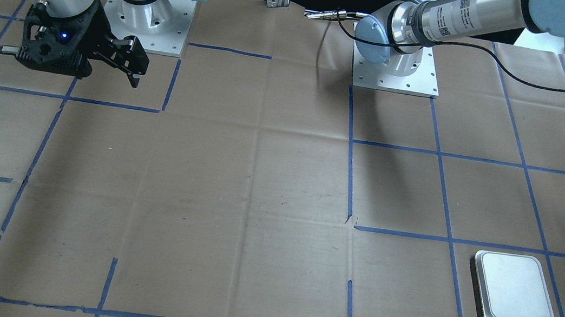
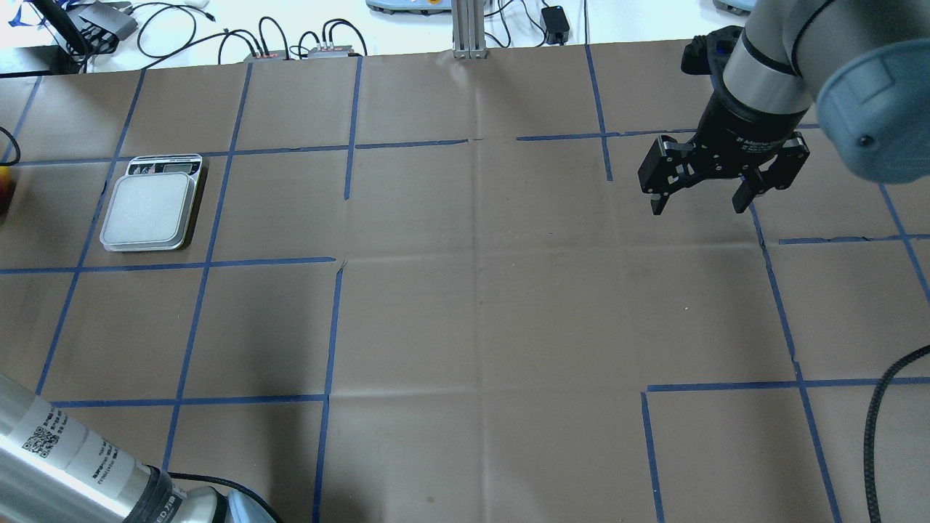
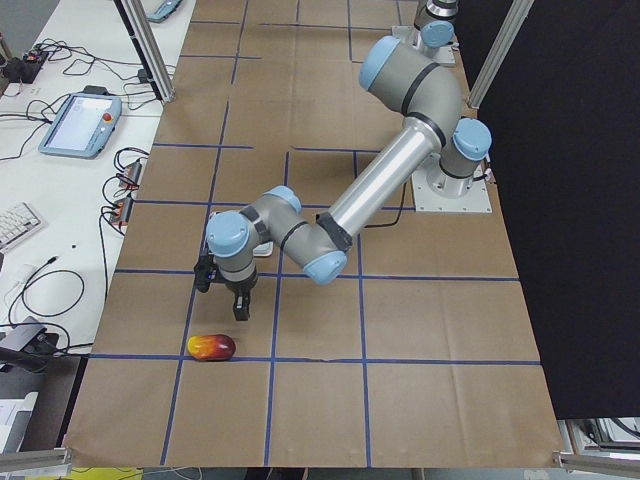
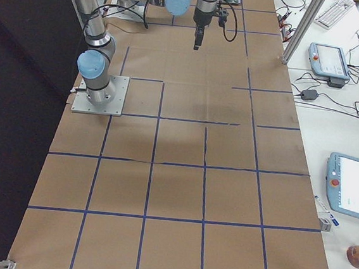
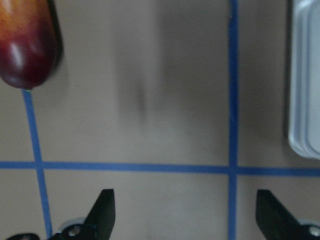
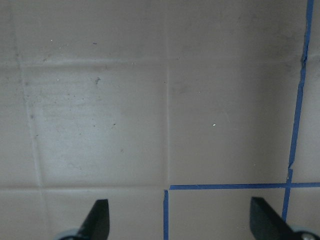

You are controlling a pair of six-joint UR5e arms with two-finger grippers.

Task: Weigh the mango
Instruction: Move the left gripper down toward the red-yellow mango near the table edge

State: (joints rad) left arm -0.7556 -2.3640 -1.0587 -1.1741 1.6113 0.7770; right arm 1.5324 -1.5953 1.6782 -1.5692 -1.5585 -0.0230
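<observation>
The mango [image 3: 211, 347], dark red fading to orange and yellow, lies on the brown paper near the table's end on my left. Its dark red end shows at the top left of the left wrist view [image 5: 25, 45]. The white scale [image 2: 149, 207] sits bare on the table, and also shows in the front view [image 1: 513, 290] and at the right edge of the left wrist view [image 5: 306, 90]. My left gripper [image 5: 185, 207] is open and empty, hovering between mango and scale [image 3: 222, 300]. My right gripper [image 2: 699, 205] is open and empty, above bare paper far from both.
Brown paper with a blue tape grid [image 2: 334, 327] covers the table. Cables and small boxes [image 2: 290, 43] lie past the far edge. Teach pendants [image 4: 330, 57] rest on side tables. A black cable [image 2: 883, 436] runs near my right arm.
</observation>
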